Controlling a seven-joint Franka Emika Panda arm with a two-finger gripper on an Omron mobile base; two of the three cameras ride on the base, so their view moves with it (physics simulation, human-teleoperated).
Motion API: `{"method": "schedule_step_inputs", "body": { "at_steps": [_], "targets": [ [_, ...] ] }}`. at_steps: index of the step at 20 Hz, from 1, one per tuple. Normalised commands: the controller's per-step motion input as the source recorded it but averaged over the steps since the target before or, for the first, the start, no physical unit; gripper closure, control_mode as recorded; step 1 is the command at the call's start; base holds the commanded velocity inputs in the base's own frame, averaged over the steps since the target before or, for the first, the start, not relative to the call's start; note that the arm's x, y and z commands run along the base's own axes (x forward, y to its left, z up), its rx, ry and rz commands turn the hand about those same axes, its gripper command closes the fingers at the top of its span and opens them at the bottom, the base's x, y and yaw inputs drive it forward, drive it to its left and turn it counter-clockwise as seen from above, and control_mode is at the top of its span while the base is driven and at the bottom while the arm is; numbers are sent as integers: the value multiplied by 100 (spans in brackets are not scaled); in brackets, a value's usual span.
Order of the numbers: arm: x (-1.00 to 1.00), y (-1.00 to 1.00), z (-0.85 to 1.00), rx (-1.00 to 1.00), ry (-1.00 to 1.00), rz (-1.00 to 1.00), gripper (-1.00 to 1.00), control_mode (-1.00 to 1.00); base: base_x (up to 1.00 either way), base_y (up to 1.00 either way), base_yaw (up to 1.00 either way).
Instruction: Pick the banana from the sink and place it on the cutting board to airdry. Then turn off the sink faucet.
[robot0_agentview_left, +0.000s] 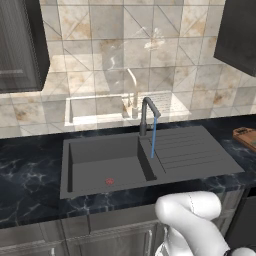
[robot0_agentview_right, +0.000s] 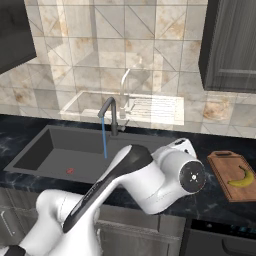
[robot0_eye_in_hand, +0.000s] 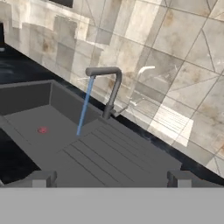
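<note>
the banana (robot0_agentview_right: 241, 177) lay on the cutting board (robot0_agentview_right: 220, 165), right of the sink (robot0_agentview_right: 45, 145). the pincer (robot0_eye_in_hand: 111, 178), spread and empty, faced the faucet (robot0_eye_in_hand: 110, 89) straight ahead, upright beyond the ribbed drainboard, water running.

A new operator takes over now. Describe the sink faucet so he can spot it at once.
Find the dark grey sink sunk into the black marbled counter. At its back edge, where basin meets ribbed drainboard, stands the sink faucet: a slim dark grey stem with an angled spout. A thin blue water stream falls from it, unlike the pale tap shape on the tiled wall behind.
</note>
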Motion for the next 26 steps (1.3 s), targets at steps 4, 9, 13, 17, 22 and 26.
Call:
{"method": "schedule_step_inputs", "body": {
  "at_steps": [4,9,13,17,22,26],
  "targets": [
    [-1,33,0,-2,0,1,-100,-100,0,0,0],
    [0,14,31,1,5,0,-100,-100,0,0,0],
    [0,0,41,16,26,0,-100,-100,0,0,0],
    [-2,0,40,14,36,0,-100,-100,0,0,0],
    [-7,-3,4,2,16,0,-100,-100,0,0,0],
    [-24,1,-25,-1,-6,-2,-100,-100,0,0,0]
  ]
}}
